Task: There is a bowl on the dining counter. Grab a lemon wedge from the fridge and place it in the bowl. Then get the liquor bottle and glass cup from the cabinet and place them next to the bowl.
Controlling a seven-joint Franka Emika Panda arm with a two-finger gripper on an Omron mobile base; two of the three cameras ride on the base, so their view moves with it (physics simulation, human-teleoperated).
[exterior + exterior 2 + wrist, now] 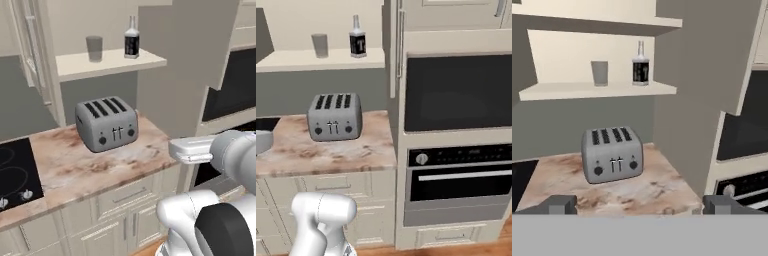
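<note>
Here, one glass cup (pixel 599 73) and one liquor bottle (pixel 640 65) (shelved); end effector (pixel 639 204) spread, empty.

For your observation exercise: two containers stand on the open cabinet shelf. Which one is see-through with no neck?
The glass cup, the left one of the pair on the shelf. It is a plain grey tumbler, while the liquor bottle beside it has a narrow neck and a dark label.
</note>
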